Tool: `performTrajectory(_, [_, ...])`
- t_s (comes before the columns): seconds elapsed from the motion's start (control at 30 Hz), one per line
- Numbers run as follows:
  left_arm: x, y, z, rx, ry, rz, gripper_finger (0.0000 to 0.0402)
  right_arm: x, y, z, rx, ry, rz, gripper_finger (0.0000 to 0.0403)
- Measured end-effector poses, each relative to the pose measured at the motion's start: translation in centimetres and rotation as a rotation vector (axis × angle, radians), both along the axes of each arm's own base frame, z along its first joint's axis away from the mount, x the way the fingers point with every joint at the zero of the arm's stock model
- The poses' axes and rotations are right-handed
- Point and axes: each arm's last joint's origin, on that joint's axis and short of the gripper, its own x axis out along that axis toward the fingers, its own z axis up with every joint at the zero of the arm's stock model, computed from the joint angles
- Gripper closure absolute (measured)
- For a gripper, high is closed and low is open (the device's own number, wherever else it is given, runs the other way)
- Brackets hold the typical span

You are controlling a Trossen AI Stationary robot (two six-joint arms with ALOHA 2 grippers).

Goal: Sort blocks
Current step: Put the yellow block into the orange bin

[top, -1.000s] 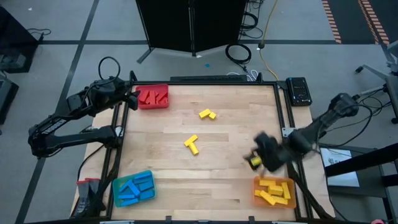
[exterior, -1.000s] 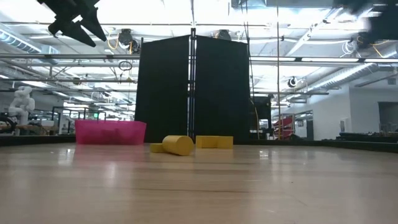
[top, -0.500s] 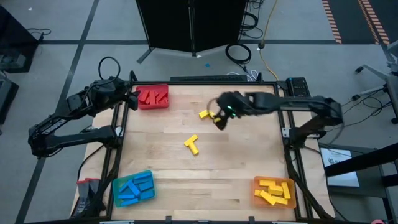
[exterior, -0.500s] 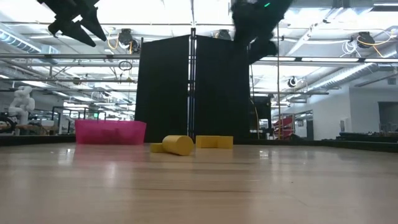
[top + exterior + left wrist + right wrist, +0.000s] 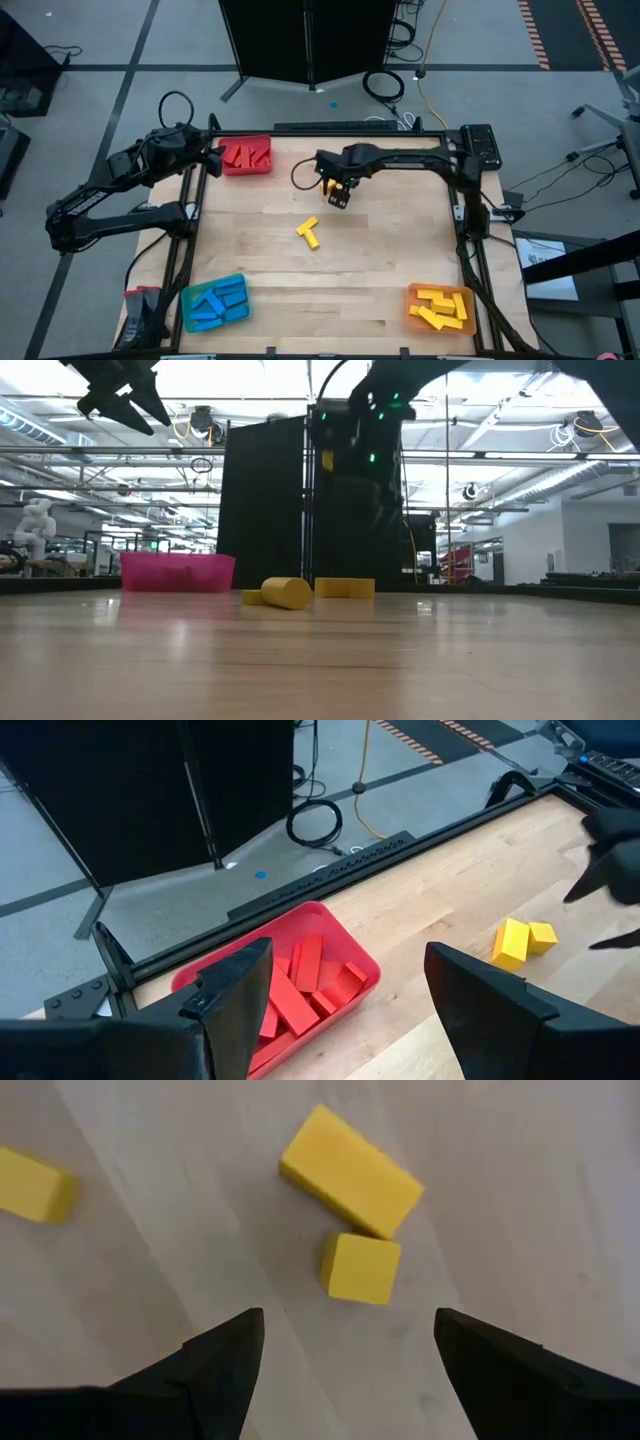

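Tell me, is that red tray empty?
No. The red tray by the left gripper holds several red blocks lying inside it.

**Left wrist view: red tray and two yellow blocks**

Left gripper, fingers apart, above a red tray holding red blocks. Two touching yellow blocks lie on the wooden table, near the other arm's dark gripper.

Yellow blocks; red tray; blue tray.
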Motion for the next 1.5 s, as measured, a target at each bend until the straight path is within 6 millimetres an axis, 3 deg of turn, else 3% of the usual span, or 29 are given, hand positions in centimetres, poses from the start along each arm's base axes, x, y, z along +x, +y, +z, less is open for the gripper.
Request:
performTrajectory(0.3, [0.0,0.0,0.0,0.0,0.0,0.0,0.0134,1.2,-0.9,-4.7,0.022,0.091,-0.006,0.0112])
performTrajectory(0.5, [0.0,0.0,0.0,0.001,0.0,-0.001,0.0134,1.3,-1.8,-6.1,0.029,0.111,-0.027,0.0119])
performTrajectory(0.9, [0.0,0.0,0.0,0.001,0.001,0.001,0.0134,1.1,-3.4,-6.1,0.043,0.073,-0.056,0.025])
performTrajectory(0.97, [0.0,0.0,0.0,0.001,0.001,0.0,0.0134,1.0,-3.4,-6.0,0.046,0.083,-0.055,0.0286])
performTrajectory(1.23, [0.0,0.0,0.0,0.004,0.003,0.002,0.0134,0.6,-2.6,-5.2,0.126,0.089,-0.019,0.0289])
performTrajectory(1.4, [0.0,0.0,0.0,0.014,0.011,0.012,0.0134,0.0,-1.6,-2.5,0.119,0.057,-0.005,0.0289])
performTrajectory(1.5, [0.0,0.0,0.0,0.015,0.011,0.012,0.0134,-1.0,-0.2,0.6,0.107,0.029,0.007,0.0289])
